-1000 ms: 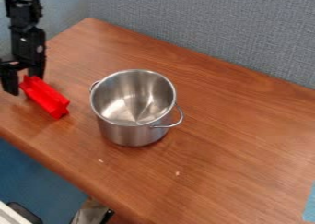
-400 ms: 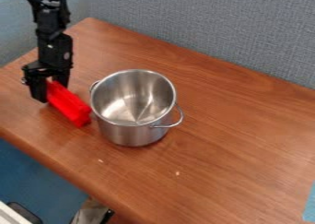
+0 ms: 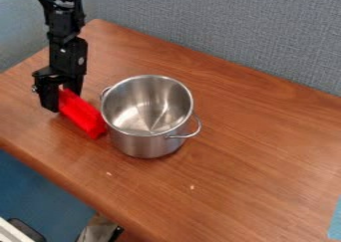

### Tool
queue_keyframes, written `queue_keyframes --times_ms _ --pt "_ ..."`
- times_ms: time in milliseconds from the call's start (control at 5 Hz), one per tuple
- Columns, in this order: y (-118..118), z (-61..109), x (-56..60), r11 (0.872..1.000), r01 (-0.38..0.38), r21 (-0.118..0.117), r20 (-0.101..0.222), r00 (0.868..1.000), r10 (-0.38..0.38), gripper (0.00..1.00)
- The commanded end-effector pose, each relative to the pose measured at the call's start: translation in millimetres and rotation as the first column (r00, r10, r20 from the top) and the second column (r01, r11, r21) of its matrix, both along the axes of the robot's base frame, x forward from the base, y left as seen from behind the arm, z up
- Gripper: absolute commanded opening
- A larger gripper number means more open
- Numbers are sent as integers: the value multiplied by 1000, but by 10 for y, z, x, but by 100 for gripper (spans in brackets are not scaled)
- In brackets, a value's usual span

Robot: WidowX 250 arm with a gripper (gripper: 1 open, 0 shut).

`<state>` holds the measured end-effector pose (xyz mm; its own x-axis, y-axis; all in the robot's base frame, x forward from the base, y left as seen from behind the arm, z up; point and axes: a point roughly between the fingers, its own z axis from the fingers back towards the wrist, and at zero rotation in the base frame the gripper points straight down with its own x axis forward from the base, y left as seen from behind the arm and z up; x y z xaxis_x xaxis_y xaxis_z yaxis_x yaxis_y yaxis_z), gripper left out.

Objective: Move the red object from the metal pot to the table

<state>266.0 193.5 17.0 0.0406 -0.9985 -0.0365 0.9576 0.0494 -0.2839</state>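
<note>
Lying beside metal pot (image 3: 150, 117), red object (image 3: 83, 115), seemingly touching

Arm (image 3: 60, 17) cut off at top — jaws' grip perhaps hidden.

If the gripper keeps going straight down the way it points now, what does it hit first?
Most likely the small bright red rectangular block lying on the brown wooden table beside the shiny metal pot; the gripper sits right at its upper end, though depth is unclear.

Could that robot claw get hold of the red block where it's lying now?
Probably yes. The claw is right at the red block's upper end on the table, nothing between them; the pot sits just beside.
</note>
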Motion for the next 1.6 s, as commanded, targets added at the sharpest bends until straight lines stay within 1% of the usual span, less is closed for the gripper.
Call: queue_keyframes --times_ms 0,200,400,600,800,1000,1200,1400 --pt "-24 186 33 999 18 37 44 999 -20 0" --pt "-121 169 20 998 43 38 39 998 -45 0" --pt "-124 115 118 984 171 39 41 984 -173 0" --pt "-125 59 219 954 298 41 41 953 -300 0" --pt "-74 13 180 981 192 35 37 980 -193 0" --pt "-35 -30 136 996 82 33 29 996 -83 0" --pt "-9 -67 90 999 -30 30 22 999 29 0" --pt "-39 2 11 998 -59 36 -2 998 59 0"
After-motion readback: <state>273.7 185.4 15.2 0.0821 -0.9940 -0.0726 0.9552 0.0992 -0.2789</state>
